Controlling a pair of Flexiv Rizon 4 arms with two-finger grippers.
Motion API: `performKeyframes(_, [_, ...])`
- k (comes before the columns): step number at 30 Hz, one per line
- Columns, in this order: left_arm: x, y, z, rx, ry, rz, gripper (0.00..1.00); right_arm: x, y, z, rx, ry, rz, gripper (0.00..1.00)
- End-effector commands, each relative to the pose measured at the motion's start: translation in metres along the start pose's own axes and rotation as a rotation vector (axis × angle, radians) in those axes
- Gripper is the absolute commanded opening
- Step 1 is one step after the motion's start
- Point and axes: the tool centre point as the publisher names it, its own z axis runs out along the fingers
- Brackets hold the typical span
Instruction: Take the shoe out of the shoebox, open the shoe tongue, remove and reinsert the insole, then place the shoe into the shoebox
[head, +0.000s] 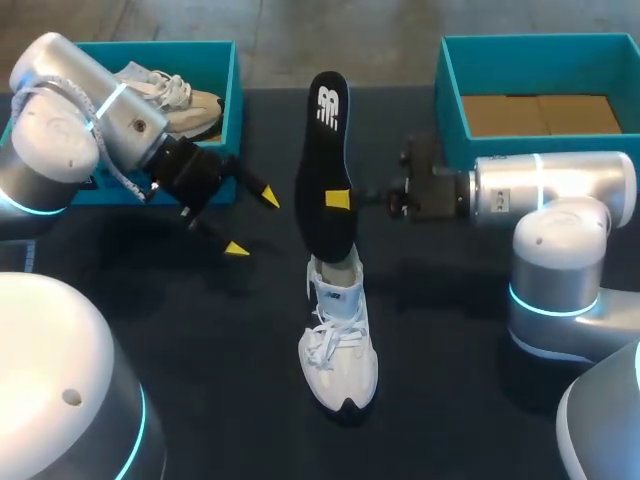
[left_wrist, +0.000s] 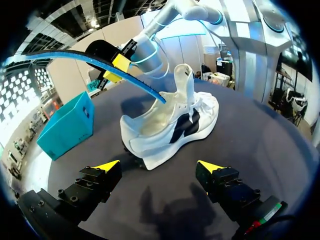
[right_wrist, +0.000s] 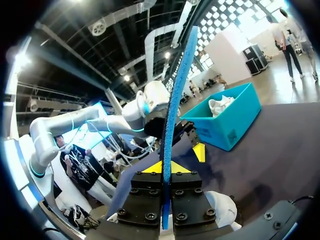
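One shoe (head: 338, 350): white, black side mark, tongue raised.
Insole (head: 325, 150): black over blue; our right gripper (head: 338, 198) clamped on it.
Our left gripper (head: 252, 222): fingers apart.
Behind: teal left shoebox (head: 170, 46), right shoebox (head: 452, 110).

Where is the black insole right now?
Head view: over the middle of the table, the insole is held by the right gripper, its lower end at the mouth of the white sneaker.

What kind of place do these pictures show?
Probably a robot test bench, not a shop: on a black table stand two teal cardboard shoeboxes and a white lace-up sneaker, while my right hand grips a black flat insole.
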Motion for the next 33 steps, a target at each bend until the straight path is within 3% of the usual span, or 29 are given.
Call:
performKeyframes(1, [-0.0041, 0.0005, 0.0039, -0.015, -0.006, -0.016, 1.0, -0.0045, -0.0007, 0.0032, -0.009, -0.003, -0.007, 0.0])
performKeyframes(33, [-0.005, 0.0012, 0.004, -0.017, -0.007, -0.021, 1.0, -0.008, -0.0001, -0.0002, -0.012, -0.006, -0.029, 0.0])
